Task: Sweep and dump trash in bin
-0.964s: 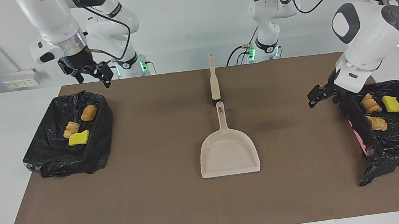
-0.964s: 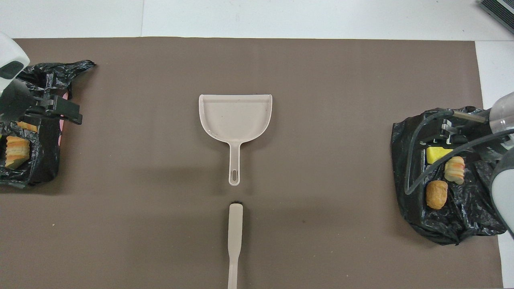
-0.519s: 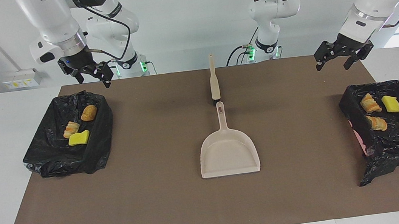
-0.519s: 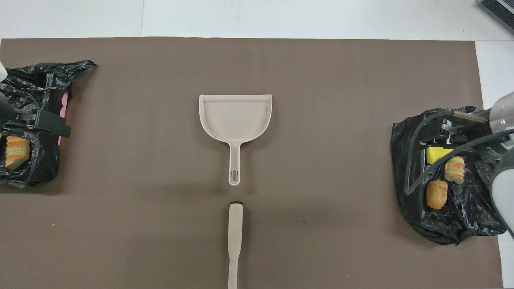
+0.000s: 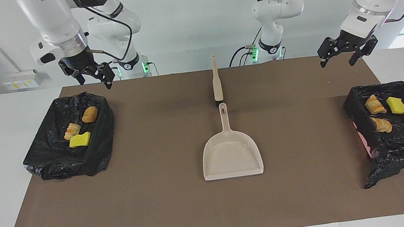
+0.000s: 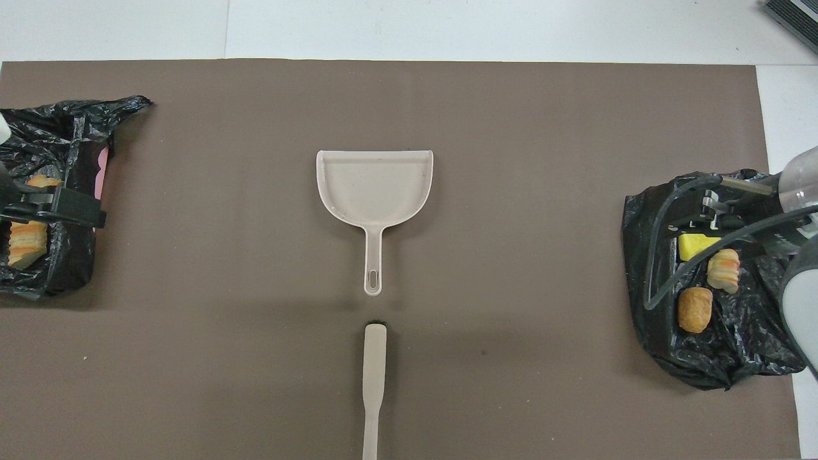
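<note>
All the trash I see lies in two black-bagged bins. The bin [image 5: 95, 157] at the right arm's end holds two bread lumps [image 5: 90, 114] and a yellow sponge chunk [image 5: 80, 140]. The bin [image 5: 395, 151] at the left arm's end holds two bread lumps [image 5: 374, 104] and two sponge chunks [image 5: 396, 105]. My right gripper [image 5: 94, 83] hangs open and empty over its bin's edge nearest the middle of the mat. High over the mat, my left gripper [image 5: 337, 61] is open and empty, apart from its bin.
A beige dustpan [image 5: 231, 156] lies mid-mat with its handle toward the robots. A beige brush [image 5: 217, 84] lies in line with that handle, nearer the robots. The brown mat [image 5: 167, 210] covers most of the white table.
My left gripper has lifted a little higher above the mat, toward the robots. The right arm has stayed put. The trash, dustpan and brush are unmoved.
</note>
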Tool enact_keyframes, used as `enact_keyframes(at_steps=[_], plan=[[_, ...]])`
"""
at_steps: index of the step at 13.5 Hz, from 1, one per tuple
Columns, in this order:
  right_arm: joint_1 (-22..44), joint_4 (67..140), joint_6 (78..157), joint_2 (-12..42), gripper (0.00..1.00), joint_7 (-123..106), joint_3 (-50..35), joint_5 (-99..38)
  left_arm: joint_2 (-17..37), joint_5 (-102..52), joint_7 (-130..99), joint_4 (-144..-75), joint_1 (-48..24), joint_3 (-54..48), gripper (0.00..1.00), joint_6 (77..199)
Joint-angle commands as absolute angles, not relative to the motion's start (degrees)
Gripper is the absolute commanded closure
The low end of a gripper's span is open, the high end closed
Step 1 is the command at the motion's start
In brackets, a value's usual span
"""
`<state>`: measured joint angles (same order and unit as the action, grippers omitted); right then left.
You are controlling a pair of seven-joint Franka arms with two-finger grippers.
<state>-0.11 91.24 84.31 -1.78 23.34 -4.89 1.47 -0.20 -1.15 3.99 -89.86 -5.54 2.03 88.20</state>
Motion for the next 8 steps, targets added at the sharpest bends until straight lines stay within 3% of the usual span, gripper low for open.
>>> enact_keyframes(at_steps=[1, 8], plan=[[-0.4, 91.4, 84.4, -2.0, 0.0, 21.4, -5.0, 1.2, -1.6, -0.5, 4.3, -91.2, -5.5, 2.0, 0.0, 88.4], [-0.4, 91.4, 84.4, -2.0, 0.0, 21.3, -5.0, 1.2, -1.7, -1.5, 3.9, -91.4, -5.1, 2.0, 0.0, 88.5]])
